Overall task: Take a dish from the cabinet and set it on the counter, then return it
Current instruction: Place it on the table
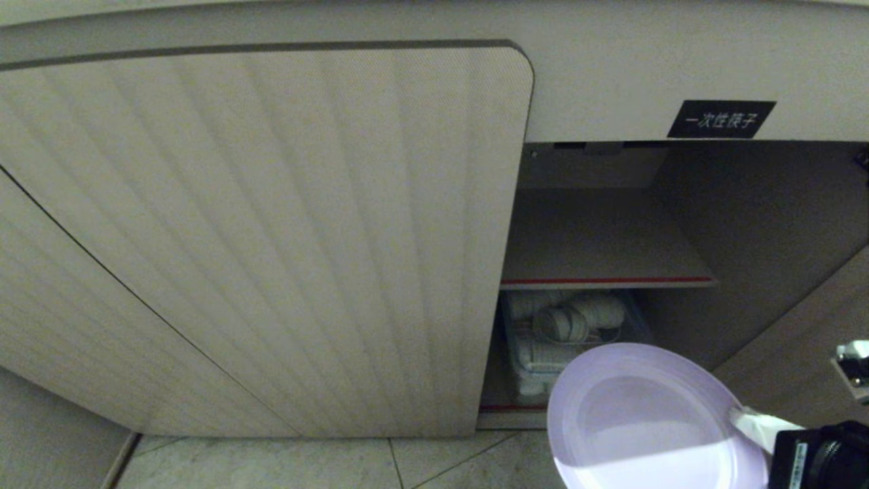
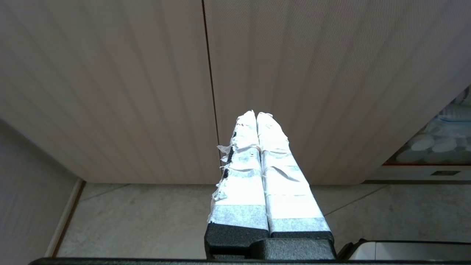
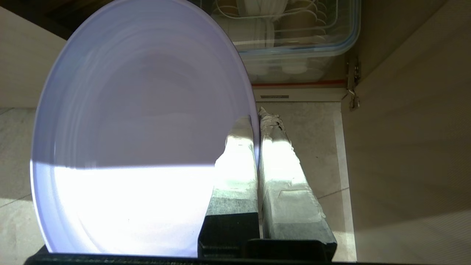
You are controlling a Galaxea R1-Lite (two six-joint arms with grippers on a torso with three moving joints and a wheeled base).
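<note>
Right claw pinching lavender dish rim before open cabinet, dish's lower edge cut off.

One small black label with white Chinese characters, 一次性筷子, stands on the beige front panel of the cabinet, just above its opening, at about 1 o'clock in the head view. A small label strip on the cabinet's bottom edge is too small to read.
</note>
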